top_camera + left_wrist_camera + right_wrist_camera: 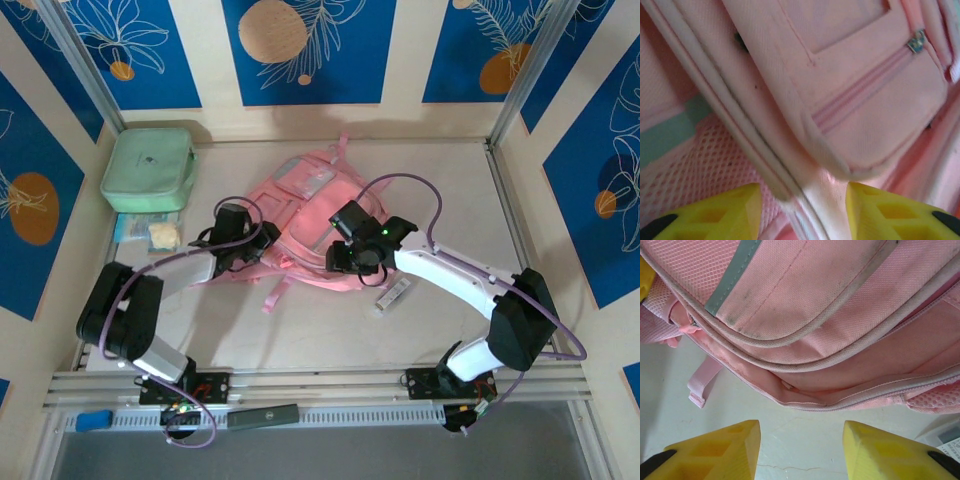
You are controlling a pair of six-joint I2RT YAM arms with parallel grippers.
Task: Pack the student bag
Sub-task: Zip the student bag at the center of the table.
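- Mint case [148, 168]: left-rear of student bag [300, 215]; bag flat, mid-worktop [330, 330].
- Left tool [802, 215]: at bag's left side, jaws apart astride piped seam [790, 190], nothing clamped.
- Right tool [801, 450]: off bag's near-right edge, jaws apart, empty.
- Step, prob.: opening a compartment. Next: pinch slack zip mouth [805, 390], lift w/o dragging bag.

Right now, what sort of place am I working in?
Probably a purpose-built robot test booth, not a classroom: blue leaf-patterned wall panels box in a pale tabletop, aluminium rails frame it, and the pink student bag lies in the middle.
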